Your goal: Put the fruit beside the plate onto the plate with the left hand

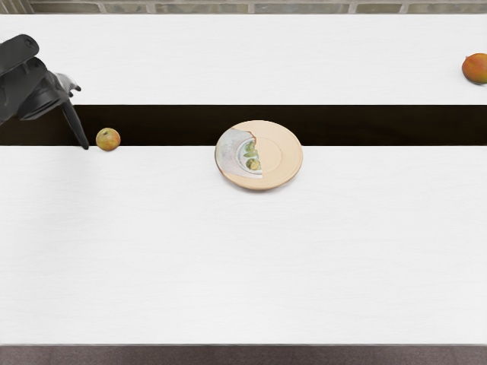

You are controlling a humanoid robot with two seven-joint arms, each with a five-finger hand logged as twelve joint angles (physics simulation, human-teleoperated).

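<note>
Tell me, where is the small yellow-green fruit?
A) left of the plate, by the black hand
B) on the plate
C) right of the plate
A: the apple lies well left of the plate, close beside the left hand, which holds nothing.

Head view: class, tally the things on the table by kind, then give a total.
Fruit: 2, a small yellow-green fruit and an orange-red fruit
Plates: 1, the plate
Total: 3

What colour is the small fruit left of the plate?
The fruit is yellow-green with a reddish blush; head view.
</note>
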